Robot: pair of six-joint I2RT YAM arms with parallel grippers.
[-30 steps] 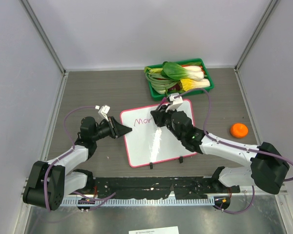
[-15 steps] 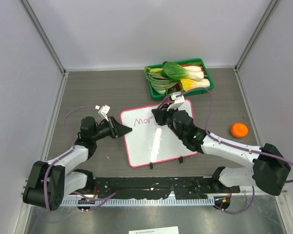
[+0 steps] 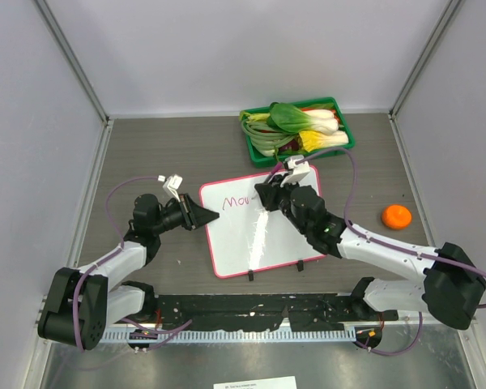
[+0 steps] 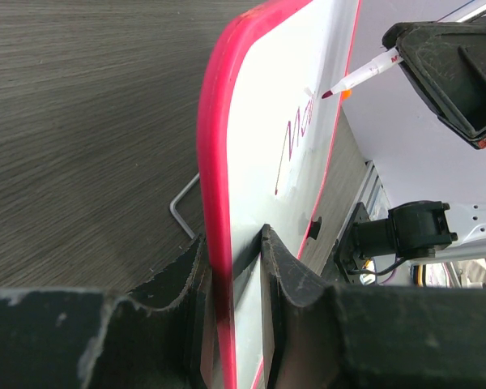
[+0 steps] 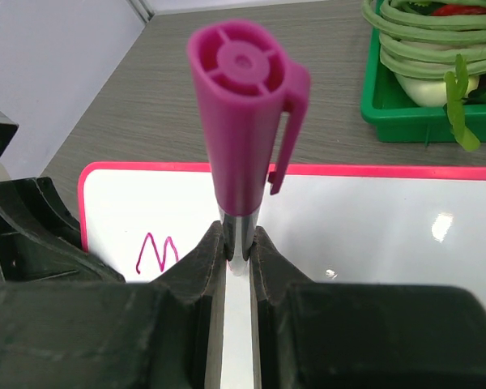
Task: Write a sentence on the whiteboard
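**Mid-word on the whiteboard [image 3: 263, 235], gripped on one edge and under the pen**

Stands propped at a slant in the middle of the bench [image 3: 162, 154], pink-red frame all round. Runs with its long axis left to right, right end turned slightly toward the far side. Shows two small black feet [image 3: 249, 275] on the near long edge, pointing toward the arm bases. Carries a few purple letters near the far-left corner, starting with "M"; cannot read the rest for certain. From the left wrist view, shows a thin wire stand [image 4: 182, 203] beneath its underside.

Behind it, just past the far edge, a green tray [image 3: 352, 144] of bok choy [image 3: 308, 121]. Well off to the right, an orange [image 3: 397, 216] alone on the bench. Nothing between board and tray but the right wrist.

Left arm low and bent, reaching in from the left; left fingers [image 3: 204, 215] pinching the board's left frame edge. Right arm stretched diagonally over the board from the near right; right fingers [image 3: 265, 197] pressed together on a magenta marker [image 5: 241, 121], cap end toward the wrist camera, tip [image 4: 327, 95] at the white surface beside the letters.
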